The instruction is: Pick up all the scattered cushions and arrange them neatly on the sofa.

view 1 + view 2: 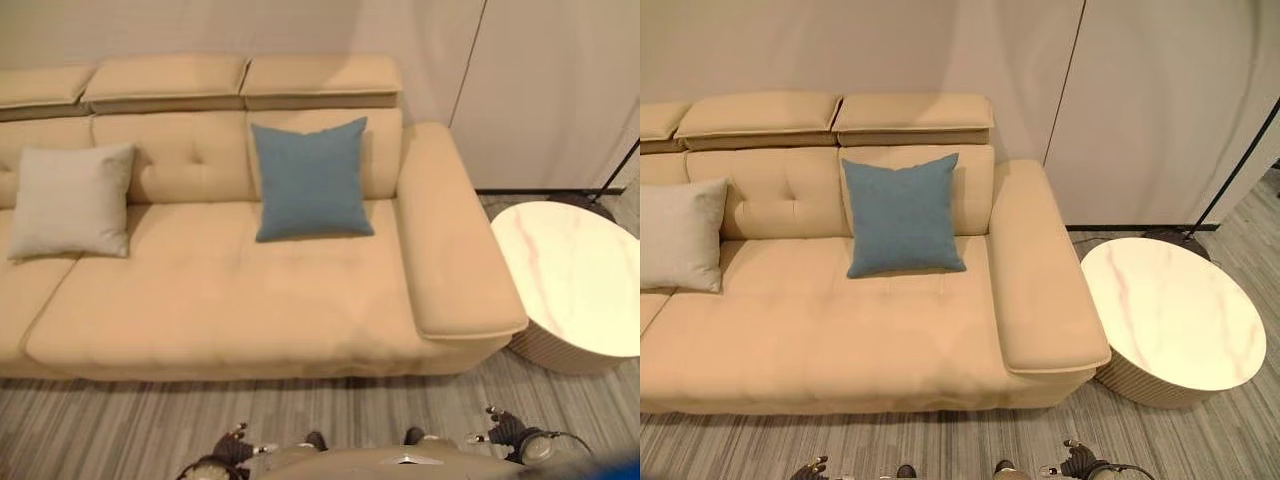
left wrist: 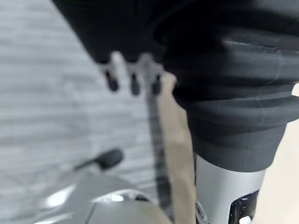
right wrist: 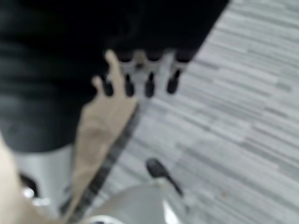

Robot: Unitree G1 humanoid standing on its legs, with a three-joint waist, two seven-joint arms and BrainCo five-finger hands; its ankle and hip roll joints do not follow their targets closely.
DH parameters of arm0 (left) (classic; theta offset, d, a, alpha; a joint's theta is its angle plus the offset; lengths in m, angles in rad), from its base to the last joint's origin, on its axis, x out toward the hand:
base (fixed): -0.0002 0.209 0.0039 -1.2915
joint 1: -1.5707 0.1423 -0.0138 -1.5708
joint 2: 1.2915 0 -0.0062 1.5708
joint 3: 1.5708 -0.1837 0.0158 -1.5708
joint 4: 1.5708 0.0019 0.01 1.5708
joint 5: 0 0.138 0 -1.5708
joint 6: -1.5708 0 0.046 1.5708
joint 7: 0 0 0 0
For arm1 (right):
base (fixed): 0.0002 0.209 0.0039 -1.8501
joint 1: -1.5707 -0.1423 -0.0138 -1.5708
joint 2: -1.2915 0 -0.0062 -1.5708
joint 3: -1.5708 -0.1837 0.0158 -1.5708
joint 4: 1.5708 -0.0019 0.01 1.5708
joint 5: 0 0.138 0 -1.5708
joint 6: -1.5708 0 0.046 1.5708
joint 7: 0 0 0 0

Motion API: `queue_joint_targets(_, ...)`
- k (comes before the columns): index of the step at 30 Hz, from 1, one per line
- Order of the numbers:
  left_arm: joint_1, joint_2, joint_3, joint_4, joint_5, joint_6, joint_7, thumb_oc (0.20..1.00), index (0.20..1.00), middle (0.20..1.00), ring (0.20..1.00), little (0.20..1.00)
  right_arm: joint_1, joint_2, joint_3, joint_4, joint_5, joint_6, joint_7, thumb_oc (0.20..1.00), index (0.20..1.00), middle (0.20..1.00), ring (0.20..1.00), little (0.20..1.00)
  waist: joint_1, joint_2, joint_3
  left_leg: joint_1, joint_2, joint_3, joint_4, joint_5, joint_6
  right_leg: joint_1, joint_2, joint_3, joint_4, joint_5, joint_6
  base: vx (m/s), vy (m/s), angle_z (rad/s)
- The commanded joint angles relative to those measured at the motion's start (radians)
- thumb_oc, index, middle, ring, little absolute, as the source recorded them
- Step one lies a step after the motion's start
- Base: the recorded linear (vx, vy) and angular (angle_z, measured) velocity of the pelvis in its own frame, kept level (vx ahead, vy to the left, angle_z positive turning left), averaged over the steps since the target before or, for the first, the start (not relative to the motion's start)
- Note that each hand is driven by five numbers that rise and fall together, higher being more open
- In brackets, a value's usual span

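A blue cushion [image 1: 312, 180] stands upright against the back of the beige sofa [image 1: 220, 300], near its right armrest. A light grey cushion [image 1: 72, 200] leans on the backrest further left. Both hands hang low at the bottom edge of the eye views, well in front of the sofa: my left hand [image 1: 230, 450] and my right hand [image 1: 505, 430]. In the left wrist view, the left hand's fingers [image 2: 134, 77] hang relaxed over the floor, holding nothing. The right hand's fingers [image 3: 149, 79] are likewise relaxed and empty.
A round white marble-topped side table [image 1: 575, 275] stands just right of the sofa's armrest [image 1: 450, 240]. A thin black pole [image 1: 620, 170] slants down behind it. Grey striped flooring [image 1: 120, 420] runs along the sofa's front.
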Motion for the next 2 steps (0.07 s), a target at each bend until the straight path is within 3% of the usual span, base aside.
queue_joint_targets(1, -0.057, 0.023, 0.031, 0.016, 0.025, -0.016, 0.01, 1.0, 1.0, 1.0, 1.0, 1.0, -0.043, 0.015, 0.03, 0.045, -0.021, -0.003, -0.019, 1.0, 1.0, 1.0, 1.0, 1.0, -0.015, -0.063, 0.004, -0.007, -0.057, -0.072, -0.002, 0.0, -0.033, 0.107, -0.035, -0.015, -0.206, 0.173, 0.08, 0.0, -0.047, 0.13)
queue_joint_targets(2, -0.057, 0.022, 0.027, 0.015, 0.031, -0.015, 0.009, 1.0, 1.0, 1.0, 1.0, 1.0, -0.041, 0.017, 0.031, 0.047, -0.021, -0.003, -0.021, 1.0, 1.0, 1.0, 1.0, 1.0, -0.016, -0.063, 0.003, -0.003, -0.056, -0.074, -0.008, 0.003, -0.035, 0.113, -0.035, -0.022, -0.211, 0.173, 0.08, 0.01, -0.037, 0.13)
